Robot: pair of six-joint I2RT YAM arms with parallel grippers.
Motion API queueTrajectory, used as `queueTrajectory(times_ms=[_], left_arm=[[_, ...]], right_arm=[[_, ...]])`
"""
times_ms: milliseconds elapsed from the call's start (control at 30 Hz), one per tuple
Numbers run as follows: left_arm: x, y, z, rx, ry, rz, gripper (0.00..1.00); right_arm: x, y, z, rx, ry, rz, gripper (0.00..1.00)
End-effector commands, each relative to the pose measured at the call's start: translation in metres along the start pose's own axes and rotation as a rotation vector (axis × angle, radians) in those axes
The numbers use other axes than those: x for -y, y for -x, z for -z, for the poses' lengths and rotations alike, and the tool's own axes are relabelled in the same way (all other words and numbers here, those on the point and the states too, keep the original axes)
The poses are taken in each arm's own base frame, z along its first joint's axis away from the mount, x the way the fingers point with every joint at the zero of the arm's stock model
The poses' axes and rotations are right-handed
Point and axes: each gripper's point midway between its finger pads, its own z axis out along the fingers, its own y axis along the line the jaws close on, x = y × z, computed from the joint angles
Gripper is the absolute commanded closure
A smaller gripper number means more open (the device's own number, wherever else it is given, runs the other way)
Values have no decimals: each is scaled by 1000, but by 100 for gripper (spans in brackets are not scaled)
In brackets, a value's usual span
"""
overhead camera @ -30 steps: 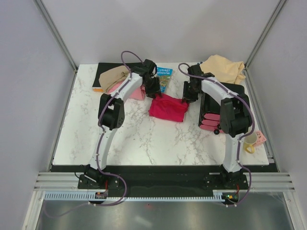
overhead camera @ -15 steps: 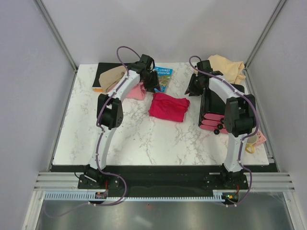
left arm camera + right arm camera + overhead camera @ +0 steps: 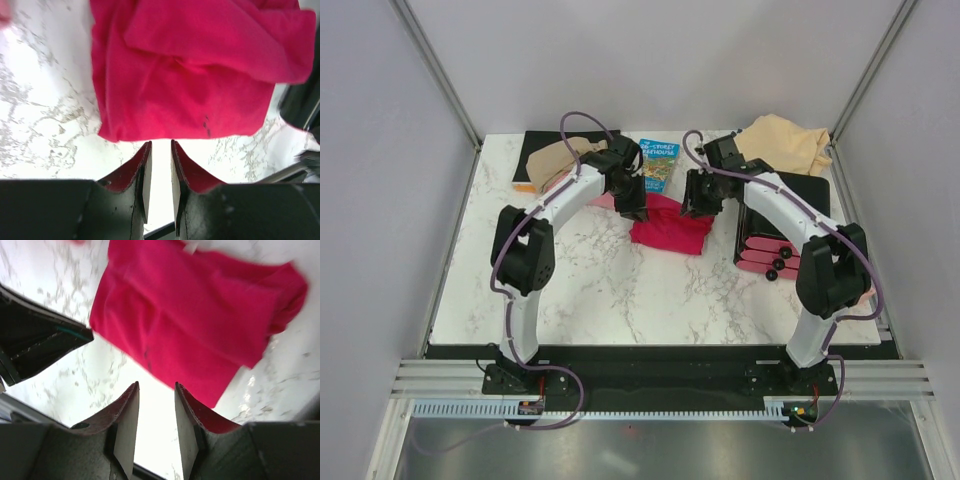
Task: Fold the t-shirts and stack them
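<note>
Left claw (image 3: 632, 205) first: jaws a narrow slit apart and nothing between them, tips (image 3: 145, 160) hanging over bare marble just short of the red shirt's (image 3: 190, 85) hem. Not touching cloth, as far as my wrist view shows.

Right claw (image 3: 698, 200) now: also parted, also empty, its tips (image 3: 131, 405) over the table (image 3: 620, 290) right beside the same shirt's edge (image 3: 200, 325).

And that's a change! Half a second ago I had both claws pulled back: the left up by the book (image 3: 658, 160) over the pink shirt (image 3: 605, 203), the right out toward the peach shirt (image 3: 785, 140) in the far right corner. Now both have swung inward and hover by the red shirt's (image 3: 670, 228) near edge, higher and nearer the front than they stood a full second ago.

The red shirt itself has not budged since the last look: a folded crimson rectangle in the middle of the table, between my two arms. Only a sliver of pink peeks out past my left arm. The tan shirt (image 3: 552, 157) lies on the mat (image 3: 535, 145) at the far left, well apart from the red one, same as before.
</note>
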Motion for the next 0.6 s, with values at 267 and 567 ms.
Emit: queueTrajectory(times_ms=[267,567], left_arm=[[10,-21,-12,-7,-61,-114,76],[-25,-38,-43,-60,50,-142,82]], right_arm=[[5,-53,-31,-127,-17,60,60],[36,-70,-70,-209,-123,71,62]])
